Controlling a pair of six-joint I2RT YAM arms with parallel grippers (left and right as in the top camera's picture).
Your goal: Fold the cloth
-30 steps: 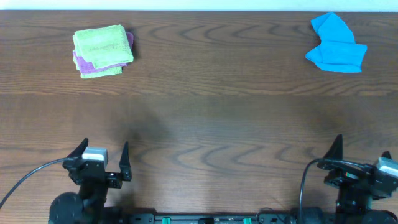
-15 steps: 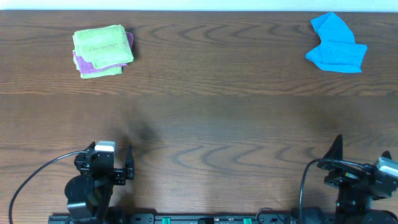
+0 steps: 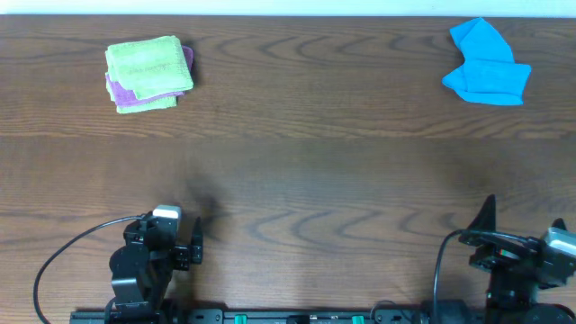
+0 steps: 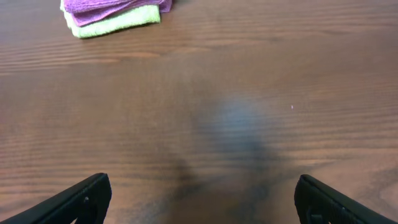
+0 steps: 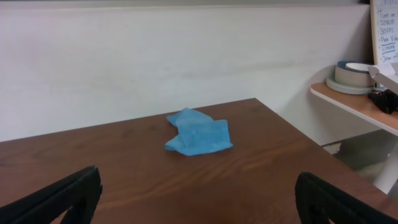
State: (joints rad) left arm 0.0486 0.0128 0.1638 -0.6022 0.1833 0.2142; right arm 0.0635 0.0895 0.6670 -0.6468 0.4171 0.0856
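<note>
The left gripper [image 4: 200,198] and the right gripper [image 5: 198,193] both stand wide and empty at the near edge of the table [image 3: 297,171]. The cloth [image 3: 144,63] lies well apart at the far left, layered with the purple cloth [image 3: 115,90], so a pinch at its edge may drag purple along. Since a second ago the left arm has shifted rightward and turned, while the right arm and the cloths are unchanged.

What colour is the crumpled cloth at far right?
The crumpled cloth is bright blue; clearest in right wrist view.
</note>
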